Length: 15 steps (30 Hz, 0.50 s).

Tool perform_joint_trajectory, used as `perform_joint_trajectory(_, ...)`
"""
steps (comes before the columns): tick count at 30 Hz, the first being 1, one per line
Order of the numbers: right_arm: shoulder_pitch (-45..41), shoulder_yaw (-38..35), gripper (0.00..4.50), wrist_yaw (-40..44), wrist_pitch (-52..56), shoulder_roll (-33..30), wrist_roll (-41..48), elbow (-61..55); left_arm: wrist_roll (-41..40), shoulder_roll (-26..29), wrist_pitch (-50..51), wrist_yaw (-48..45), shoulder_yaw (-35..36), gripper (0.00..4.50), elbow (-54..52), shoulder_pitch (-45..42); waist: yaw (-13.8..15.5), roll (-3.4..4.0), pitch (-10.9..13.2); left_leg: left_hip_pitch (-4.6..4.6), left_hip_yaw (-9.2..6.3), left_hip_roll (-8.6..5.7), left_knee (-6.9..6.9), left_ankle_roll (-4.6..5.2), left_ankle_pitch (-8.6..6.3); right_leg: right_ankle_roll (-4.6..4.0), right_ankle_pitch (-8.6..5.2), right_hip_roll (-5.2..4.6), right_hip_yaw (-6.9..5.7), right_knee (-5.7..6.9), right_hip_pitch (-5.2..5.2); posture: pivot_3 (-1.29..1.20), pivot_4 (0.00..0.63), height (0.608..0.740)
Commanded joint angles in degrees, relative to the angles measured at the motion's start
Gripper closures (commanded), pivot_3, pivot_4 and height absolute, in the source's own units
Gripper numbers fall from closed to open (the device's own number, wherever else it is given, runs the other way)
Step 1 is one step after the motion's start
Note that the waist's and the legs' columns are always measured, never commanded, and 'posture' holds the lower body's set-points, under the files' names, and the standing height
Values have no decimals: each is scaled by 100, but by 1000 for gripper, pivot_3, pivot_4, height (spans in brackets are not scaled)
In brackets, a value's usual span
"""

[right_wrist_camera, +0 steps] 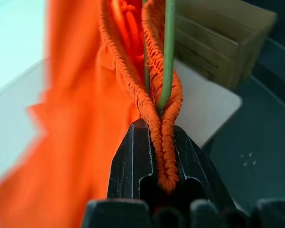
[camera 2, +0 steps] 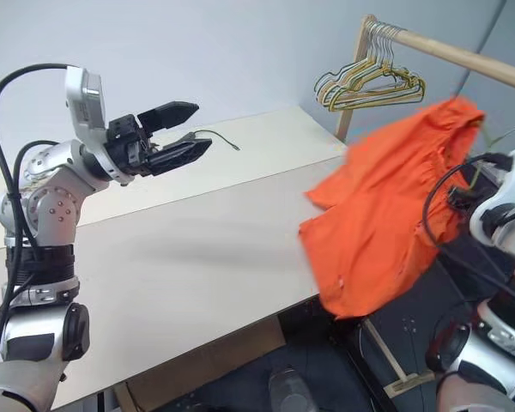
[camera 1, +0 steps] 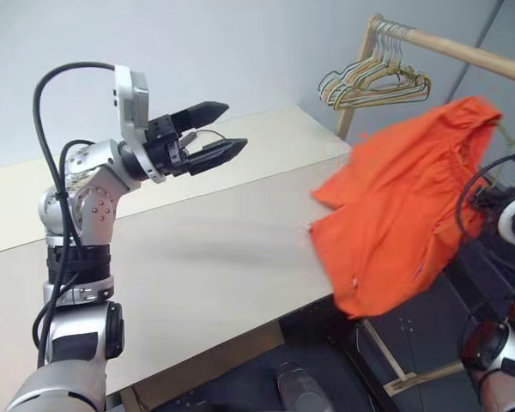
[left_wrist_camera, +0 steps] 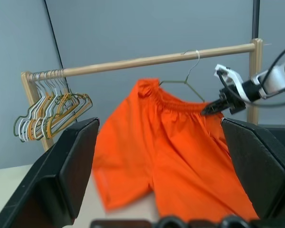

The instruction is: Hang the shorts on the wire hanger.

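One pair of shorts [camera 1: 403,223], one wire hanger [left_wrist_camera: 187,80], one wooden rail [left_wrist_camera: 152,60], two claws, one bunch of hangers [camera 1: 373,81] (individual count indeterminable).

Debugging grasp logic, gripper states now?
Left gripper: open, empty.
Right gripper: shut on the shorts waistband and the wire hanger.

Even, soft indoor light with no glare, a faint diffuse shadow smeared across the table [camera 1: 197,257] at mid-frame, and motion blur on the shorts [camera 1: 403,215] at right, strongest along their lower-left edge
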Motion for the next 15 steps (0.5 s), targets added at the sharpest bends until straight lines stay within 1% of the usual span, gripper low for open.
perform_joint_trajectory(1, -689, -389, 4404, -601, 43, -249, 56, 688, -85, 89, -31, 14, 9, 42, -255, -7, -30, 0, 0, 6, 1, 0, -2, 1, -1, 0, 0, 0, 0, -4, 9, -359, 29, 740)
perform_joint_trajectory(5, -1211, -713, 4404, -1144, 43, -401, -12, 1371, -79, 129, -38, -4, -11, 42, -353, 51, -46, 3, 2, 37, 1, 4, -10, 10, -7, 5, -3, 2, -6, -28, 53, -352, 27, 740)
perform_joint_trajectory(9, -1537, -996, 4404, -1503, 43, -534, -156, 1679, -60, 164, -40, -6, -46, 42, -417, 77, -46, 4, 2, 43, 6, 2, -9, 12, -7, 8, -5, 1, -4, -34, 65, -349, 31, 740)
perform_joint_trajectory(15, -1608, -1285, 4404, -1736, 43, -592, -336, 1720, -40, 220, -55, -46, -110, 42, -430, 75, -40, 4, 2, 41, 9, 2, -9, 15, -9, 13, -8, 2, -4, -38, 66, -352, 35, 740)
